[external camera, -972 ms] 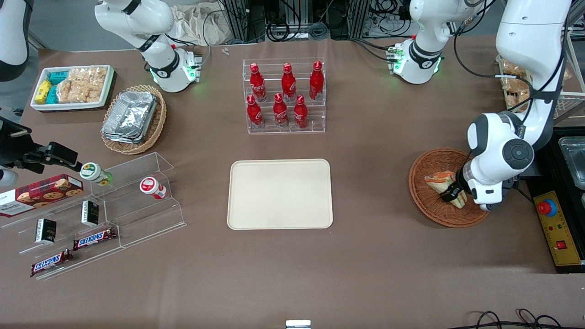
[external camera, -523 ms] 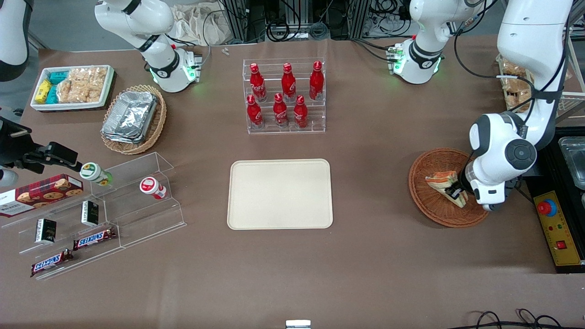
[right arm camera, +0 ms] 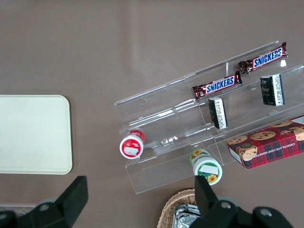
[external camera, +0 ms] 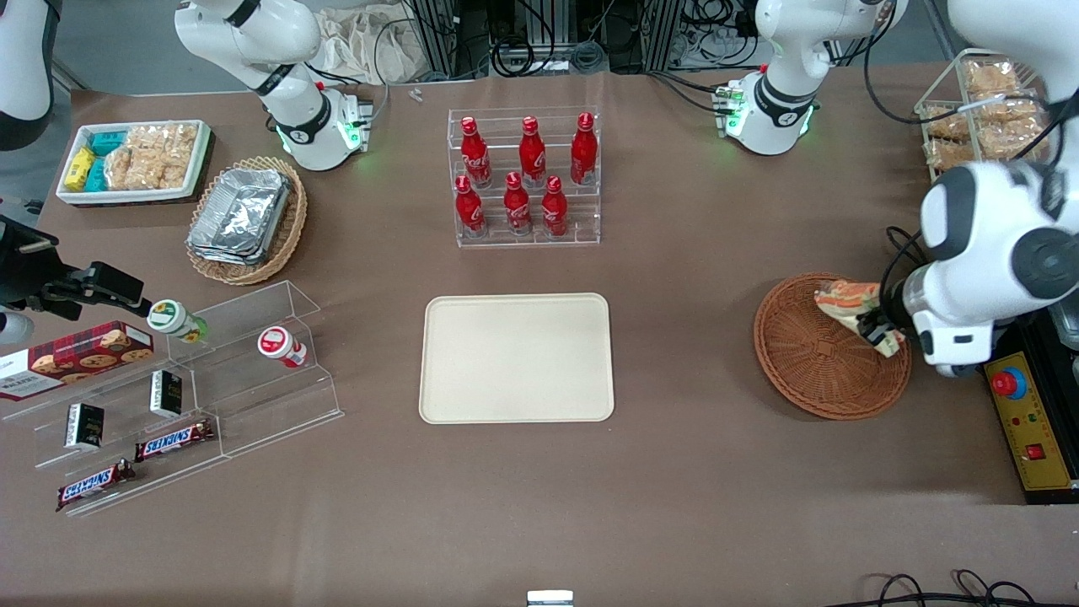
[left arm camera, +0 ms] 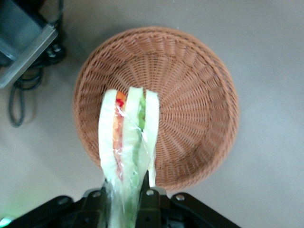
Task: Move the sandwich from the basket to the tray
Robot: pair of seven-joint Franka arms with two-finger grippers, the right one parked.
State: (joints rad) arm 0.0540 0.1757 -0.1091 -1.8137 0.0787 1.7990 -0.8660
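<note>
Jaws of gripper [external camera: 877, 330] clamped on sandwich [external camera: 845, 300]: film-wrapped wedge, pale bread, orange-red-green layers, held clear above basket [external camera: 809, 354]. Basket round, shallow, reddish-brown wicker. Tray [external camera: 516, 357] flat, cream, rounded corners, low rim, mid-bench, well apart. Bench [external camera: 674, 506] covered in matte brown sheet.

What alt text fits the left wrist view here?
The gripper is shut on the sandwich, a plastic-wrapped wedge held above the empty round wicker basket, which sits on the brown table.
</note>
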